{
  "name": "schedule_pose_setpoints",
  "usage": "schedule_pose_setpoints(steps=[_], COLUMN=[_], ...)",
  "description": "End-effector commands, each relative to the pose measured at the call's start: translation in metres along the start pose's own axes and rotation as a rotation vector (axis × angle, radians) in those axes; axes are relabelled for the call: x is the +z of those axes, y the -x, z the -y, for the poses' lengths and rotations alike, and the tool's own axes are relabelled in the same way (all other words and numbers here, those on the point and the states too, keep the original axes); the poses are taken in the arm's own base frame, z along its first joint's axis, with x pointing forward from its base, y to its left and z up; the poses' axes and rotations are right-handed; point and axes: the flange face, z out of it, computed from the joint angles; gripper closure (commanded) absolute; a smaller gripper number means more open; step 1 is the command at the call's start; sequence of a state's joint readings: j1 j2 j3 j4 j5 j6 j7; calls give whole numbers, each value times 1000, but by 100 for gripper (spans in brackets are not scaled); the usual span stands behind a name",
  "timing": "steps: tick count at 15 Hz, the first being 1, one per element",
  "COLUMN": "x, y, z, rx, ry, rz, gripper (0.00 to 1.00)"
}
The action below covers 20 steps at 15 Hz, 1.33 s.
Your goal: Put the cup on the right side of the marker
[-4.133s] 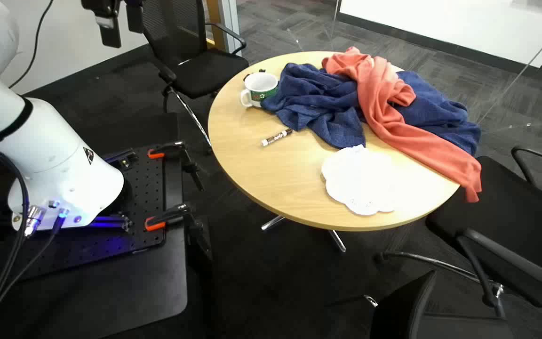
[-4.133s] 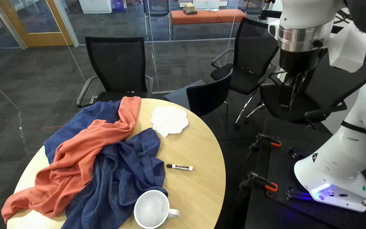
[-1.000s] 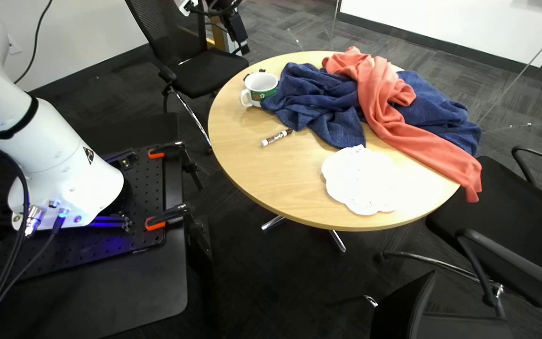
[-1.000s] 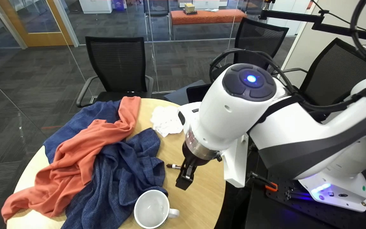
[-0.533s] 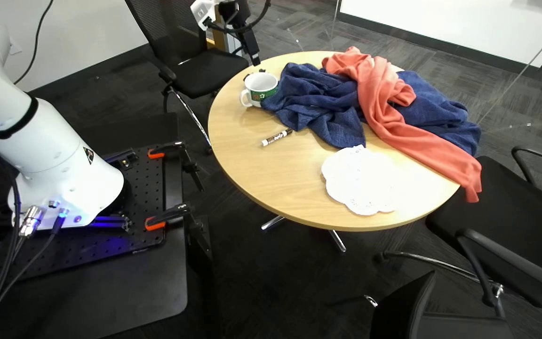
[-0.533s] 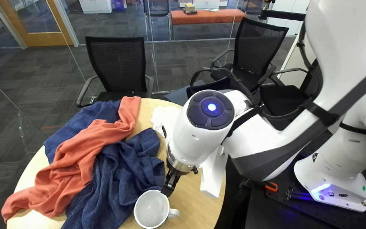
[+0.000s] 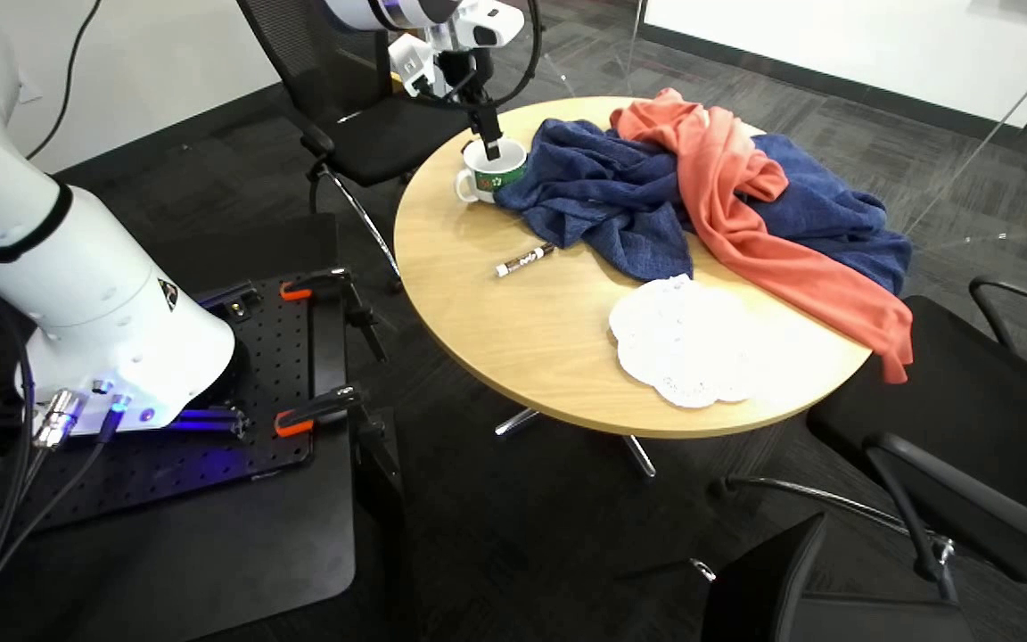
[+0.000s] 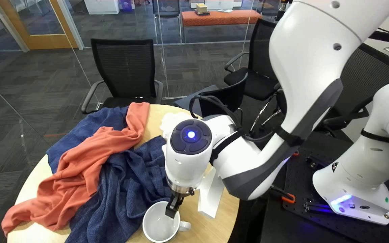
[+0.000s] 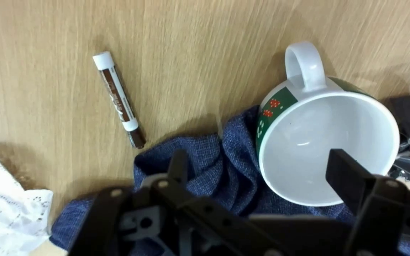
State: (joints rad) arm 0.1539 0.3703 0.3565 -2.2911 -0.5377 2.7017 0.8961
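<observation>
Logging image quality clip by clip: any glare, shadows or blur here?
Wrist view: a small glint inside the cup, soft shadows beside it, the tool looking slightly blurred; in an exterior view, the white cloth is overexposed, one edge fading into the bright tabletop.

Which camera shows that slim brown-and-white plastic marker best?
The wrist view: the marker appears whole and large. It's whole but small in an exterior view; the jointed white robot arm hides it in an exterior view.
</observation>
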Motion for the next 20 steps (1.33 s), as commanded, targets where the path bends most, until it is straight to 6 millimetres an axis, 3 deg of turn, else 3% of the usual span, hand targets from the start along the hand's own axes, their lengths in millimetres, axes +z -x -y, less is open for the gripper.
schedule_pose_setpoints(steps=[1, 8, 20], x=[17, 41, 65], y=[-8, -14, -23], z=[5, 12, 15], rx=[19, 59, 85], ry=[-4, 8, -77], rz=[26, 34, 46], gripper=[0, 0, 0])
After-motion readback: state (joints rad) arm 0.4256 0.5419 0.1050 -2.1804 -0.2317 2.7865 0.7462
